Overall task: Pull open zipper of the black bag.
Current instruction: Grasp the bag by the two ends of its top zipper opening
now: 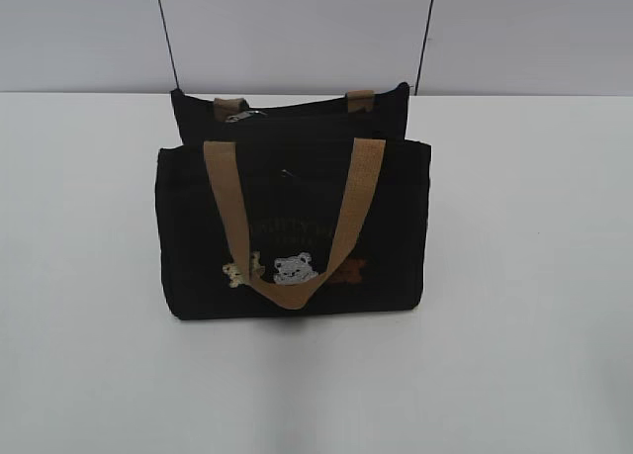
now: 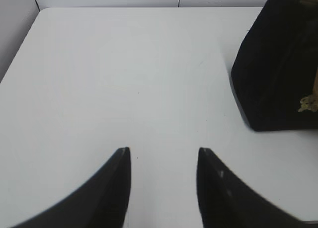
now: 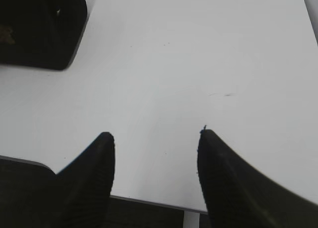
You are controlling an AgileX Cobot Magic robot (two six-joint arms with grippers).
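left gripper [image 2: 161, 156]: jaws apart, empty, over bare table [image 2: 124, 74]; black bag [image 2: 278, 69] lay ahead to its right, apart | zipper [image 1: 297, 113]: ran left-right along bag top, silvery pull [image 1: 244, 116] at left end, so left arm judged nearer | right gripper [image 3: 155, 138]: jaws apart, empty; bag ahead-left

the black bag [image 1: 297, 246] is matt woven cloth with tan webbing handles [image 1: 351, 212]. its zipper [image 1: 244, 116] pull looks like shiny metal. the table [image 1: 534, 306] is smooth, white, faintly glossy. the right gripper [image 3: 155, 138] has ribbed matt black fingers [image 3: 99, 158].
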